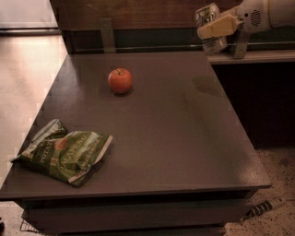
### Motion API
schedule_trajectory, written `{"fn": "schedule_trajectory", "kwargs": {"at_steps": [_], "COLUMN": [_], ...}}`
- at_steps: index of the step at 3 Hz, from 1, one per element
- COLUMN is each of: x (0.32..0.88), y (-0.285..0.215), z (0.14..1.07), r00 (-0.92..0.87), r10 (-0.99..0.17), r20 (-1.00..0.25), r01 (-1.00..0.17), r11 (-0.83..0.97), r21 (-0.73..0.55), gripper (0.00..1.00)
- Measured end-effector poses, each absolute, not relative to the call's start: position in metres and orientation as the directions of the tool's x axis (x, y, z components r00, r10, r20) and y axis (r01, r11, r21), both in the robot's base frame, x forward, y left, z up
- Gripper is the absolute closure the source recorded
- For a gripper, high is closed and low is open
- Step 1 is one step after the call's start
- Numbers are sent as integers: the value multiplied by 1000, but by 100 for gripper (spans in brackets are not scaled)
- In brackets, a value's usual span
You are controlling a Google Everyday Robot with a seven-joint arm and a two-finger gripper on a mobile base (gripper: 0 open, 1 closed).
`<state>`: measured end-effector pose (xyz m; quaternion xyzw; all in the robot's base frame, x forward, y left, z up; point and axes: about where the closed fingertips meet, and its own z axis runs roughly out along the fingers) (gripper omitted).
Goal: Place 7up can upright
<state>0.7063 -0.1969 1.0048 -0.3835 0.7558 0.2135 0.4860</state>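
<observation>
**Can held in the air above the counter's far right corner**

The hand [207,30] is at the top right of the view, raised clear of the counter [184,138]. Its pale fingers [220,26] are closed across the middle of the can [206,13]. The can hangs in the air, roughly upright with a slight lean, and touches no surface. Directly below the hand are the counter's far right corner and a pale ledge [262,56] running alongside it.

Risks, as judged from this pose:
- **Tipping:** a can let go while leaning, or from this height, would likely tip over and roll.
- **Edge or ledge:** a can set down too near the corner could catch the ledge or go off the edge.

Squaring the can up first, then lowering it toward the bare surface below and to the left of the hand, would reduce both risks.

The apple [120,80] rests well to the left of the hand and lower. The chip bag [64,154] lies farther still, near the front left edge. Neither stands in the way of a straight descent.
</observation>
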Motion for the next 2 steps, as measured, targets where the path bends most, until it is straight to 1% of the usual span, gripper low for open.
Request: {"fn": "schedule_trajectory", "kwargs": {"at_steps": [1, 2], "x": [707, 708], "y": [-195, -171], "z": [1004, 988], "r00": [-230, -180], "r10": [-366, -281], "r20": [-902, -943], "r01": [-789, -810], "r11": [613, 586], "r21": [-48, -20], "gripper": [100, 100]}}
